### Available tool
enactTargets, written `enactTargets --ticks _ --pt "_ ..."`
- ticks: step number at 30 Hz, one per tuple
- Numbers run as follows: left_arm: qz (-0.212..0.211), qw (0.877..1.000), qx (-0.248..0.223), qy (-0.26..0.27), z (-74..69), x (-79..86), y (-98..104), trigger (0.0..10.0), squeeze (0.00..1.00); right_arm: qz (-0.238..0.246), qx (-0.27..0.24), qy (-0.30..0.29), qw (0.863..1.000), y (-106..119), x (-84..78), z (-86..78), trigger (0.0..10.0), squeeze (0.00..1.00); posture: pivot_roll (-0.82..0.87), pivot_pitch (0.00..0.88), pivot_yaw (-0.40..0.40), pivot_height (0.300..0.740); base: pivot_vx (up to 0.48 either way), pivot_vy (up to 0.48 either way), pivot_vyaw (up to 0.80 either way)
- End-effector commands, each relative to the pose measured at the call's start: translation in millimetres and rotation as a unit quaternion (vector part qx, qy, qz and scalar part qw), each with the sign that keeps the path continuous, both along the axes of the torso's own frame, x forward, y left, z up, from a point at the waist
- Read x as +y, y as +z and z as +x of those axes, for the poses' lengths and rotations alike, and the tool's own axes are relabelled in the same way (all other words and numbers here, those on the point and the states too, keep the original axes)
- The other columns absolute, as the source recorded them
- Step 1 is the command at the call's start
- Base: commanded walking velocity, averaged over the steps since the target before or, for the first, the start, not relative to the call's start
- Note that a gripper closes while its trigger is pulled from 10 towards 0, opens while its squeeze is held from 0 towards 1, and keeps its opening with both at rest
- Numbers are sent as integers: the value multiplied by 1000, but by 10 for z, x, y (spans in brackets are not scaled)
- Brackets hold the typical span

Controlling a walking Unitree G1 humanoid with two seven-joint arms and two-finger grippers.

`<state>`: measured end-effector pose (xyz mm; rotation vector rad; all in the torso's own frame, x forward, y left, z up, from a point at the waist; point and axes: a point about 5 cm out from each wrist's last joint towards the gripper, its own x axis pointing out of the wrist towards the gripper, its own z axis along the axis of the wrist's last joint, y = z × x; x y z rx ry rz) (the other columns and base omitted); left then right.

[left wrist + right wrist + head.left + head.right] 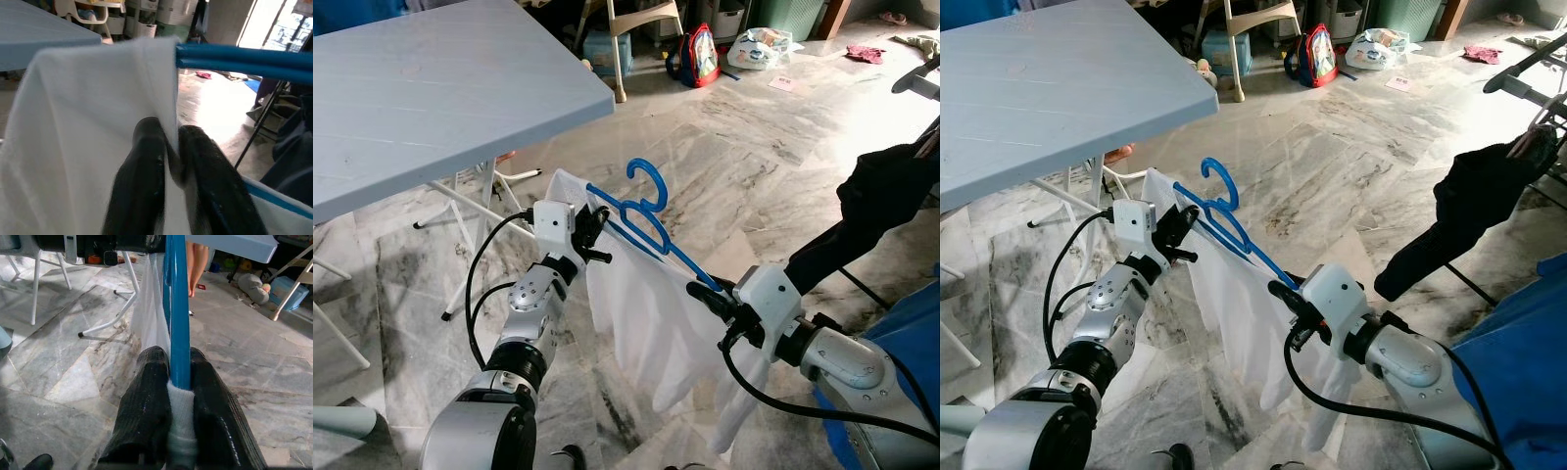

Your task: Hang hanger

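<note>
While the left hand (597, 227) pinches the white cloth (646, 323) at one end, the right hand (717, 294) clamps the other; the blue hanger (641, 220) spans between them, hook up, rack (1528, 83) beyond the right hand.

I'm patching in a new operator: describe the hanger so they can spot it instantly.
Look right of the grey table, above the marble floor, where both grippers meet. Held between the left gripper and right gripper is the blue hanger, hook up, carrying a white garment. It is the one bright blue thing there.
</note>
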<state>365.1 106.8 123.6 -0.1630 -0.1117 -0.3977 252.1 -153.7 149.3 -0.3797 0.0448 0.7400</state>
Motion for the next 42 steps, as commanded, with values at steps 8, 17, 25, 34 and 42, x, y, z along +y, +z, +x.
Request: enactTargets --ticks 8,17,25,34,42 --pt "-2 1000 -16 11 23 83 62 0 0 3 -35 -3 999 111 -8 20 10000 0 -116 168 21 740 0 0 0" --pt "-8 998 -47 39 65 171 192 0 0 -39 -37 -19 998 34 -86 40 10000 0 -118 175 21 740 0 0 0" --pt "-7 998 -57 39 71 158 230 0 0 -88 -31 -27 995 -107 -156 19 10000 0 -119 178 22 740 0 0 0" --pt "8 996 -52 69 88 272 220 0 0 -100 -22 -23 995 -136 -254 -20 10000 0 -118 182 22 740 0 0 0" --pt "25 993 -44 108 118 428 233 0 0 -100 -8 -30 995 -81 -478 -75 10000 0 -117 183 23 740 0 0 0"
